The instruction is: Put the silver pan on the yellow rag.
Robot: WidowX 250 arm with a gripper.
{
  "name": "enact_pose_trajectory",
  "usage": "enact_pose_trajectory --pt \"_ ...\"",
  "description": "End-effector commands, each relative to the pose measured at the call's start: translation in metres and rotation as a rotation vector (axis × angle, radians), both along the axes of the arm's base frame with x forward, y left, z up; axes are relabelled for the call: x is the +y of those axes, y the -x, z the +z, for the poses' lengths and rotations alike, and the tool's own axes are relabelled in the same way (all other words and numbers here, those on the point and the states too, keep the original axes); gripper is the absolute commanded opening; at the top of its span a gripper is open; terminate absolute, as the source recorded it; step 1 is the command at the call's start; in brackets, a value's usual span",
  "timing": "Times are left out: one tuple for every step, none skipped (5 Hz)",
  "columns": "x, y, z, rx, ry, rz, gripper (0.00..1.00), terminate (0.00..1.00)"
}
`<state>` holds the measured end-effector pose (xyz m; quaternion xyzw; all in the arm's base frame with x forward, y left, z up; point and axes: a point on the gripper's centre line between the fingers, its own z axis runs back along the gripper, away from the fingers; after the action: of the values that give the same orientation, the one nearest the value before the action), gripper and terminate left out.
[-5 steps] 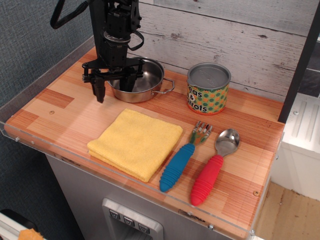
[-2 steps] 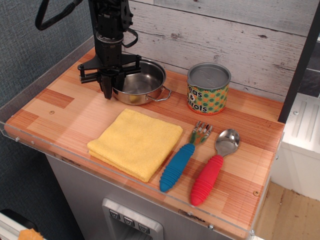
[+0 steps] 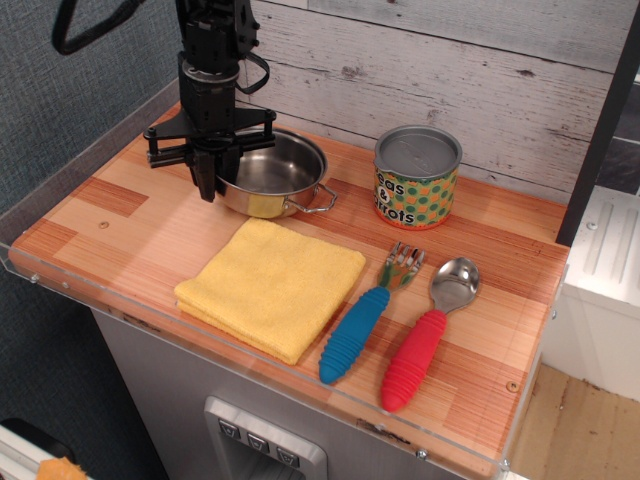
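Here, in the single view, we see the claw [image 3: 212, 178] hanging from the black arm over the far left corner of the tabletop [image 3: 120, 220]. Its dark fingers [image 3: 206, 172] have closed narrowly on the left rim of the silver pan [image 3: 272, 174], gripping it there. We cannot tell whether the pan's base rests on the wood or sits just above it. One wire loop handle points toward the middle of the tabletop. The yellow rag [image 3: 272, 285] lies folded flat near the front edge, just in front of the pan, with its far corner close to the pan's front wall; whether the two touch we cannot tell. Along the back edge, to the right of the pan, stands a polka-dot can [image 3: 416, 177]. Toward the front right corner lie a blue-handled fork [image 3: 362, 322] and a red-handled spoon [image 3: 426, 333], side by side.
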<state>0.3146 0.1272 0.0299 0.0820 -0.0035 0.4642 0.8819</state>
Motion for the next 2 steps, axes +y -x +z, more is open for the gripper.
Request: enact_pose_trajectory --pt "-0.002 0.014 0.030 -0.052 -0.019 -0.004 0.00 0.00" --pt "-0.010 0.033 0.038 -0.077 -0.014 -0.004 0.00 0.00"
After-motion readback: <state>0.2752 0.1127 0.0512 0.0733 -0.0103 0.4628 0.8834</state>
